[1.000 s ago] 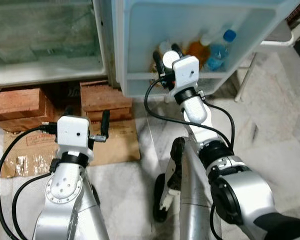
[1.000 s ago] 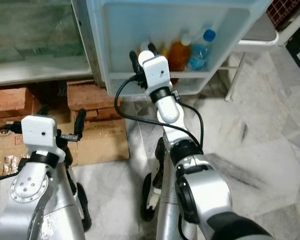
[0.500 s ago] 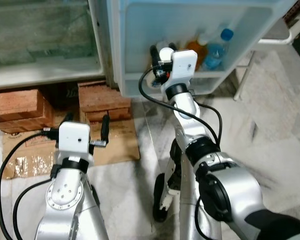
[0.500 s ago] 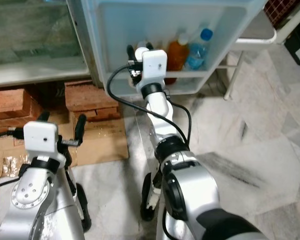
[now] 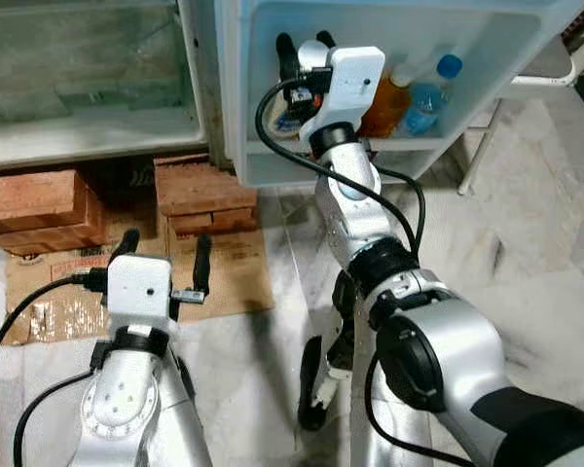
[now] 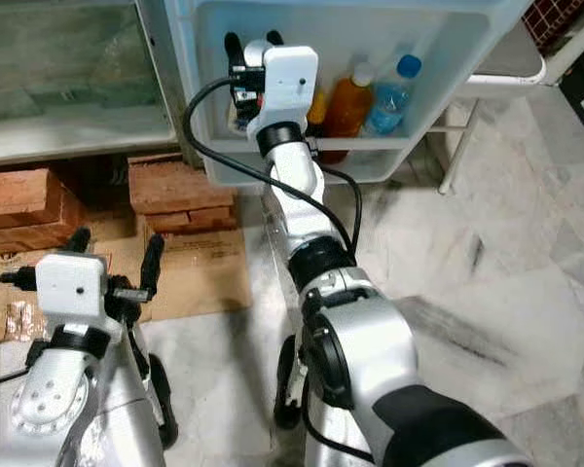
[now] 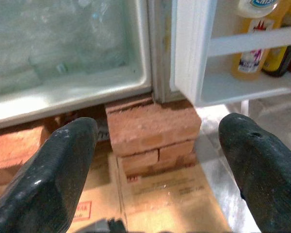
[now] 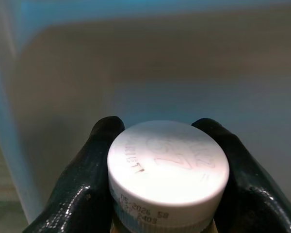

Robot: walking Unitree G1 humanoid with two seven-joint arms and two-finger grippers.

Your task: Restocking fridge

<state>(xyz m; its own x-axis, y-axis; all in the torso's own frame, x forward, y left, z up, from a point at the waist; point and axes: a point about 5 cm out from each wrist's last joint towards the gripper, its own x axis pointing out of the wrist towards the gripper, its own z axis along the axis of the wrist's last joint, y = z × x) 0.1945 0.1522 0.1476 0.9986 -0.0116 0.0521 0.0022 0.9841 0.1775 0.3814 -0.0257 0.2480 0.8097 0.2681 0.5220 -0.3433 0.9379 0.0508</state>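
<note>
A: Looks like somebody's home kitchen, right?
B: Yep, open fridge (image 5: 97, 88) propped on bricks (image 5: 206, 195), bottles (image 5: 423, 97) in its door shelf (image 6: 370, 151), flattened cardboard (image 5: 236, 277) on marble floor (image 5: 526, 243).

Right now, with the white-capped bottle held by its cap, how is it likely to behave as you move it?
The right gripper pinches only the smooth white cap of the bottle, so it may slip or swing. The body hangs below the fingers, probably liquid-heavy; moving slowly seems wise.
</note>
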